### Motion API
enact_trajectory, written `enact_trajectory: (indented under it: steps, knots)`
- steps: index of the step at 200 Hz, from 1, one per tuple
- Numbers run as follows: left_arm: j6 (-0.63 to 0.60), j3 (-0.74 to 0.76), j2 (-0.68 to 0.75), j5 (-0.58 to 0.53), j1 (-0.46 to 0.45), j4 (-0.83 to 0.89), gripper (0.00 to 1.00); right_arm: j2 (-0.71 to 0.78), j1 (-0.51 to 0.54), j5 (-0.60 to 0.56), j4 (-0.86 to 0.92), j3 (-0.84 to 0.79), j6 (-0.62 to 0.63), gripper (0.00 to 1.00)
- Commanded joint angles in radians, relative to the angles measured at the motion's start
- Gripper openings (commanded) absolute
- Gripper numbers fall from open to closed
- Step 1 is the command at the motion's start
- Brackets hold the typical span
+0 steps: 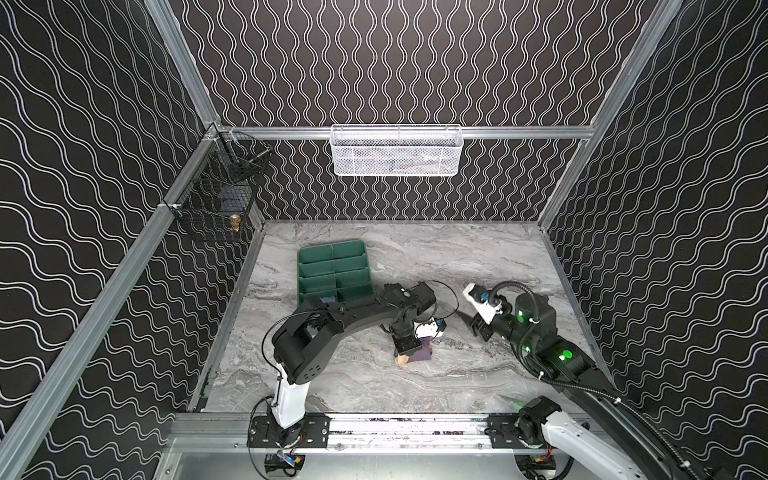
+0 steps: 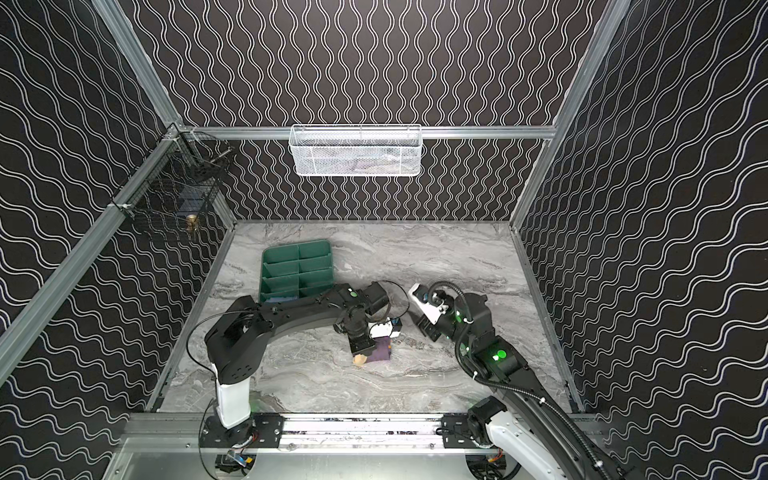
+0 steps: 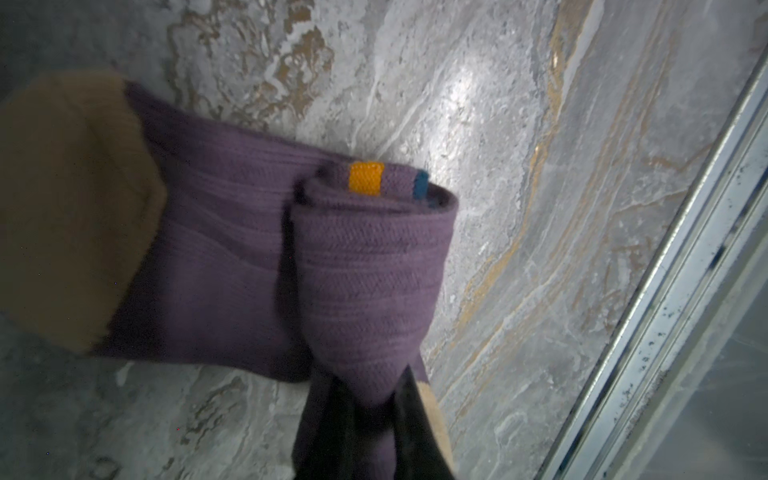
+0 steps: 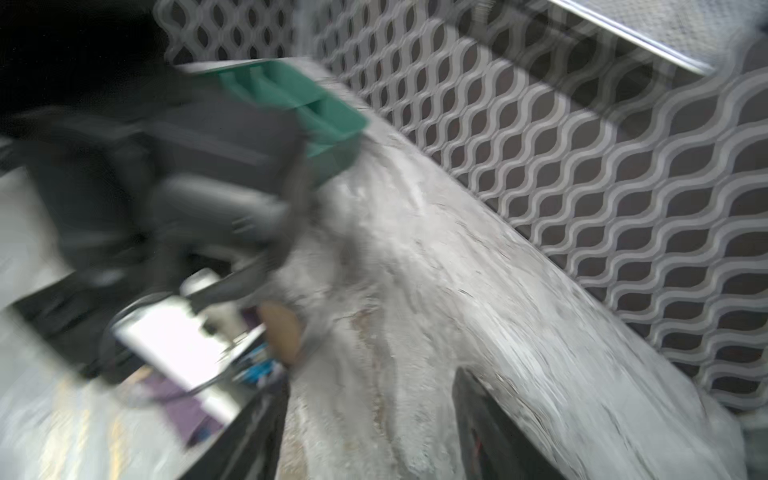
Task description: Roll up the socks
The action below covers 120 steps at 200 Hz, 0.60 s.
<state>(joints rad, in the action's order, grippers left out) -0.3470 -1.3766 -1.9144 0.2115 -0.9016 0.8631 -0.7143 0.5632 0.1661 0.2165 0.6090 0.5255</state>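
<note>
**Left gripper clamps the half-rolled purple sock**

Closest to you, the purple ribbed sock (image 3: 216,257) lies on the grey marble-patterned table (image 1: 374,386), near the middle and toward the front. Part of it is wound into a roll, and an orange and a navy stripe peek out at the roll's end. The rest lies flat and ends in a tan tip (image 3: 62,208).

Your left gripper (image 3: 368,409) reaches down from above. Its black fingers (image 3: 328,424) are pressed together on one end of that roll, pinching the fabric. In both top views the gripper body covers much of the sock.

A little further back and to the right, your right gripper (image 4: 370,432) hangs above the table, apart from the sock. Its jaws are spread with only bare marble between them, though that wrist view is blurred.

Beyond the left arm sits the green plastic divided tray (image 1: 332,253). Furthest off, a black wire basket (image 1: 216,208) hangs at the far left corner and a white mesh basket (image 1: 395,151) hangs on the back wall.
</note>
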Motion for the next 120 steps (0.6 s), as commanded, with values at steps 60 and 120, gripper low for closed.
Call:
enact_trajectory:
  steps: [60,120]
  knots:
    - [-0.016,0.111,0.194,-0.057,0.015,-0.135,0.0,-0.11,0.096,-0.201,0.073,0.032,-0.468,0.67]
    - [-0.026,0.193,0.24,-0.015,0.008,-0.205,0.0,-0.446,-0.12,0.184,-0.021,0.061,-0.898,0.59]
